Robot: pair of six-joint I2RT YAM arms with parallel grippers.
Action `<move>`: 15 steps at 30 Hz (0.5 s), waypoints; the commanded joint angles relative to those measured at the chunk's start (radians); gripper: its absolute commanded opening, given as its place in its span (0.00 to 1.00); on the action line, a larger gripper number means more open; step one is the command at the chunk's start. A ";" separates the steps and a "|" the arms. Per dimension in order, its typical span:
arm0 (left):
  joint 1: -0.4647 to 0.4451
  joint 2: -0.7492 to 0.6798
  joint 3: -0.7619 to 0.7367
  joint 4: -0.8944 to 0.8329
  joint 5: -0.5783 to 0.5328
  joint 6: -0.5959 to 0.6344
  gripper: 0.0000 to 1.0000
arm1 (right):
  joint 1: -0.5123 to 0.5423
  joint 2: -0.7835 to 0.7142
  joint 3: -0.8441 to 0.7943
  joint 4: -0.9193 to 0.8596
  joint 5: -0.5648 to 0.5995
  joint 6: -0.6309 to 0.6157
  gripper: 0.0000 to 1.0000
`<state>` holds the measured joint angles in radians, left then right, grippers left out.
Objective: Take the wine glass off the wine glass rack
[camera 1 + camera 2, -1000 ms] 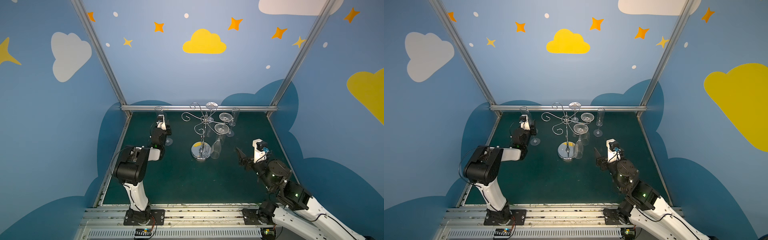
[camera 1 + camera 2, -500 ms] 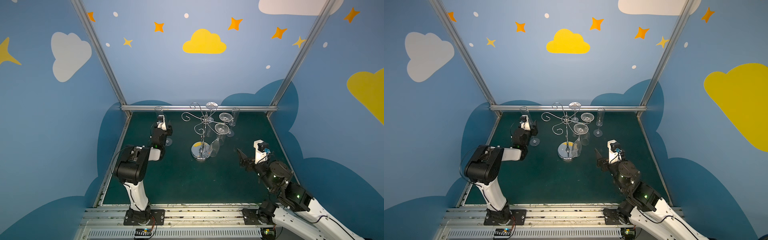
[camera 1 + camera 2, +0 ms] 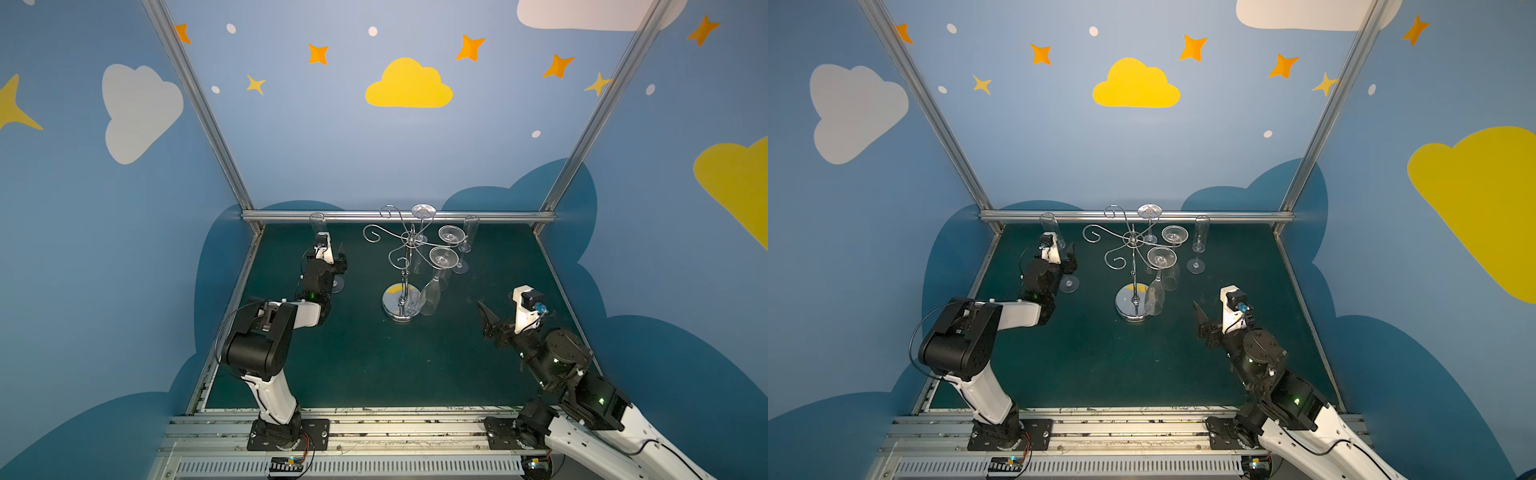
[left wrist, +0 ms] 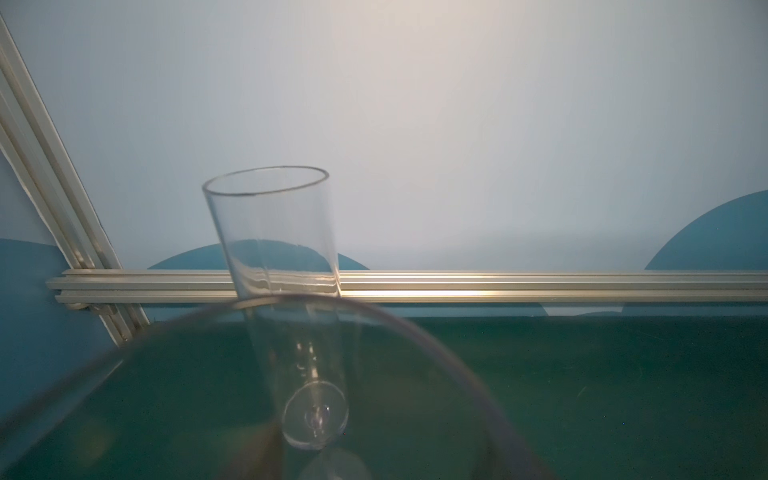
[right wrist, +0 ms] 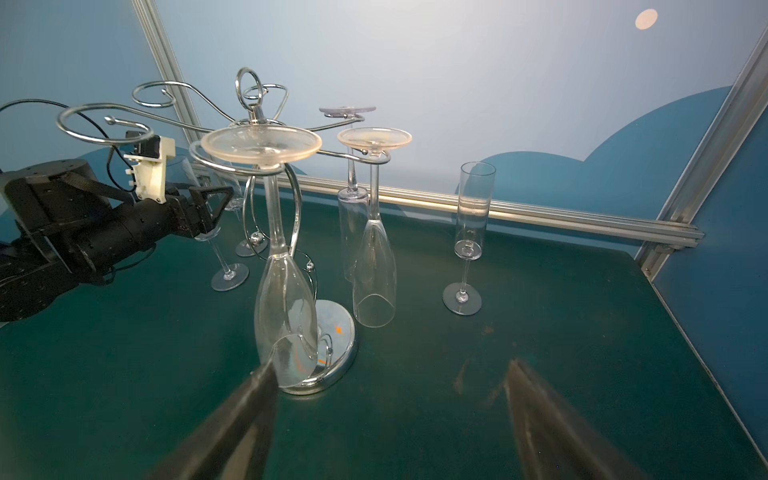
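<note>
Right arm sits a shade farther back toward its own side than a second ago; left arm holds the same spot. Idle right gripper (image 5: pixel 390 370): fingers spread wide, nothing between them, aimed at the wine glass rack (image 3: pixel 392 300) mid-mat. Busy left gripper (image 3: pixel 332 261): straddles the bowl of the wine glass (image 5: pixel 229 276), which stands foot-down on the green mat (image 3: pixel 374 365), off the rack and to its left. Whether those fingers press the bowl or have let go, I cannot tell. Three hung glasses (image 5: pixel 284 299) remain inverted on the rack.

Step in hand, as I read it: release and back away. To do it well:
- spread fully before any retreat
- pull out along the approach line
- stay level so no finger clips the bowl
- mind the tall flute (image 4: pixel 274 232) just behind and the empty scroll arms (image 3: pixel 374 232) nearby

Hard to see:
- the left wrist view shows no fingers, only a blurred rim arc (image 4: pixel 415 328)
- the wrist mount covers the bowl in both top views
- clear glass edges vanish against the mat
</note>
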<state>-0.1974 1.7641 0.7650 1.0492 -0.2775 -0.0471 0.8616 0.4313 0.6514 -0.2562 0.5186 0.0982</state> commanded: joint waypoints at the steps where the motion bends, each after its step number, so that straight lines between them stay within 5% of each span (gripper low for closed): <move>1: -0.002 -0.041 -0.013 -0.031 -0.026 0.017 0.74 | -0.003 -0.022 -0.002 -0.006 -0.011 0.012 0.85; 15: -0.010 -0.217 -0.079 -0.166 -0.057 -0.038 0.77 | -0.003 -0.028 0.016 0.018 -0.022 0.012 0.85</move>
<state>-0.2035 1.6035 0.6952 0.9367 -0.3172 -0.0628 0.8612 0.4133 0.6514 -0.2581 0.5030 0.1009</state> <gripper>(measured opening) 0.766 0.849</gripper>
